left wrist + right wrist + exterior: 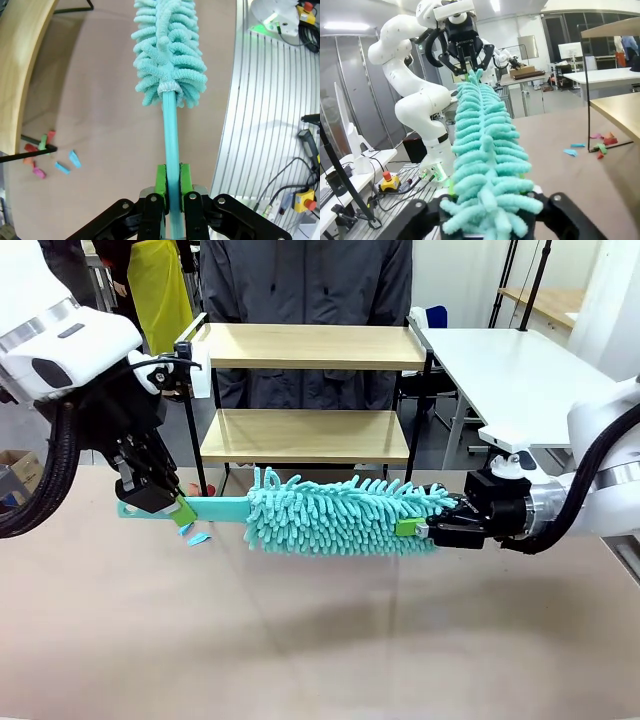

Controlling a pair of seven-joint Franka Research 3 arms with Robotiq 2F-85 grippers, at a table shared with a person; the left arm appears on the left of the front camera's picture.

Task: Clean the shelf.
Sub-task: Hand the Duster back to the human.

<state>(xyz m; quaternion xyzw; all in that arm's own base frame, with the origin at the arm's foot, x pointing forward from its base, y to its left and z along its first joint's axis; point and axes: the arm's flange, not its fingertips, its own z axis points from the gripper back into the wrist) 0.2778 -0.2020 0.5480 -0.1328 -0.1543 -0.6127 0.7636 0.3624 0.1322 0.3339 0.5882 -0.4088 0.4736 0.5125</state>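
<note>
Front view: a two-tier wooden shelf (305,435) stands at upper centre on the table (320,640). Below it a teal fluffy duster (340,515) hangs level; the left pincer (165,505) clamps its handle at left, the right pincer (425,528) grips its tip at right.

Left wrist view: green pads (161,181) squeeze the handle, small coloured scraps (50,160) at lower left.

Right wrist view: duster fronds hide the jaws.

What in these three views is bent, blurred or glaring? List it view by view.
Front view: sharp and evenly lit, with a soft shadow on the table under the duster. Left wrist view: wide-angle bending curves the shelf board and the ribbed metal edge. Right wrist view: the duster's nearest tufts are soft, and ceiling lights glare at the top.
</note>
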